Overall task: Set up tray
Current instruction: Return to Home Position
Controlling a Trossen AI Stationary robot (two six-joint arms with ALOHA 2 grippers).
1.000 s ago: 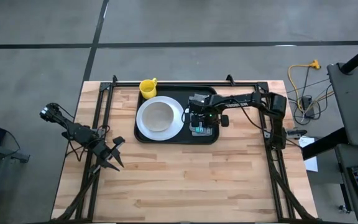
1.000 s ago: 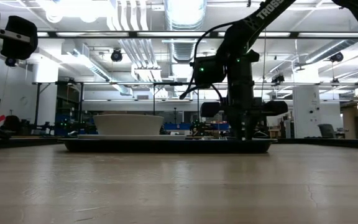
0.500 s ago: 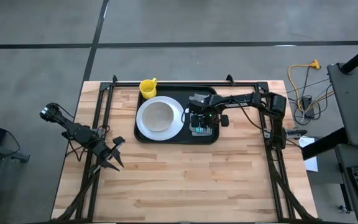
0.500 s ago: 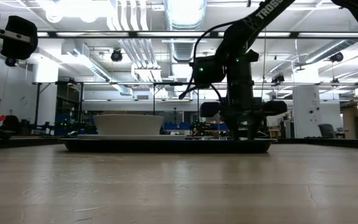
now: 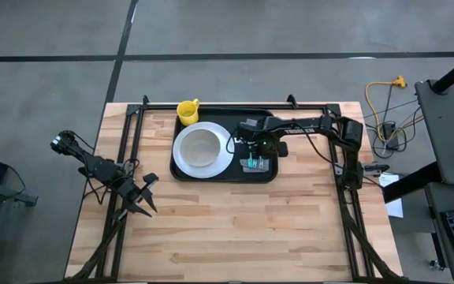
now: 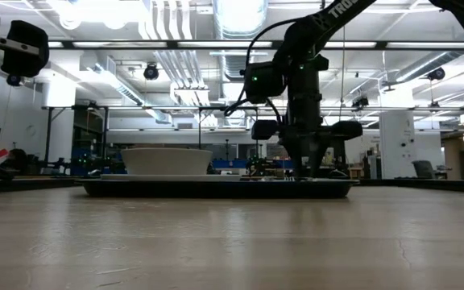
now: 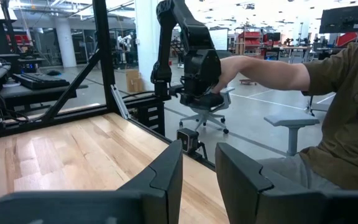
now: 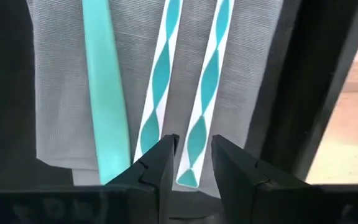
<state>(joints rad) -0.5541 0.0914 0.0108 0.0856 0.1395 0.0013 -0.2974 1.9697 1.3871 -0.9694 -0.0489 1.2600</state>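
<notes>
Black, low-rimmed, round-cornered tray (image 5: 211, 178) lies on the tabletop (image 5: 251, 229); right claw (image 5: 255, 155) hangs over it, parted, empty; left claw (image 5: 143, 199) waits aside, parted.

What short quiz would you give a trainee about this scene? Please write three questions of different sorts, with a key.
1. True or false: the right gripper is shut on something.
2. How many pieces of cutlery lie on the gray napkin? A: two. B: three. C: four.
3. Fill in the missing word: the white plate lies on the black ____.

Key
1. False. Its fingers are apart and empty above the napkin.
2. B.
3. tray.
Note: the left gripper is open near the left edge of the table, away from the tray.
</notes>
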